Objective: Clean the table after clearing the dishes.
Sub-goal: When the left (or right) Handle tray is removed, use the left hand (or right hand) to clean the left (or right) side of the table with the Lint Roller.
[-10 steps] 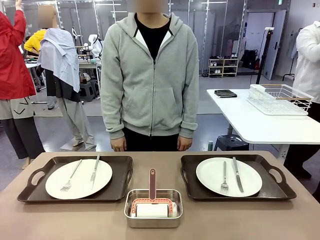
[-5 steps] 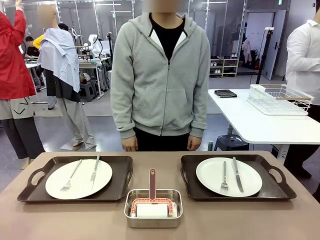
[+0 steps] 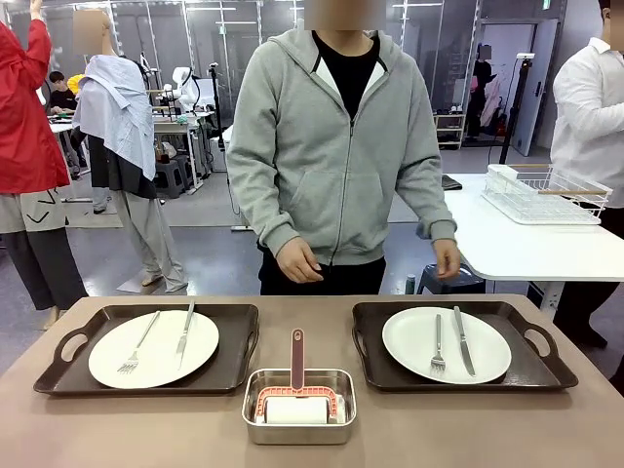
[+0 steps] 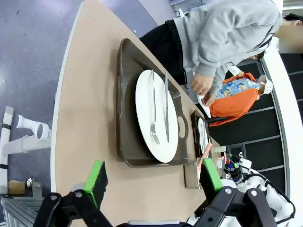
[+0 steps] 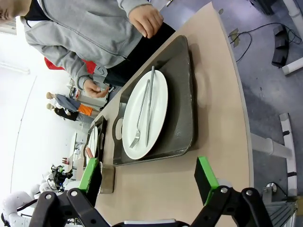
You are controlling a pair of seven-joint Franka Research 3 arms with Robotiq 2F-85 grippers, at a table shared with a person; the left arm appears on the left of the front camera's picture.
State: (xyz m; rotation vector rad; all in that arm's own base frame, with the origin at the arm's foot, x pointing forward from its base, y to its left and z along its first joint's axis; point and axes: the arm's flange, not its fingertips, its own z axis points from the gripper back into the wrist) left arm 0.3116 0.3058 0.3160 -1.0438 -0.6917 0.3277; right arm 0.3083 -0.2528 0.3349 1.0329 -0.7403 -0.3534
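The brown table carries the dishes on two dark trays. The left tray holds a white plate with a fork and a knife. A second plate with cutlery lies on the right tray. In the left wrist view my left gripper hangs open above the table, short of its tray and plate. My right gripper is open too, near the other tray and plate.
A steel pan holding a pink-handled roller sits between the trays. A person in a grey hoodie stands at the far edge with both hands raised near waist height. A white table with a wire rack stands behind on the right.
The person has stepped to the right and closer, lifting both hands from their sides. The trays, the plates and the pan have not moved.
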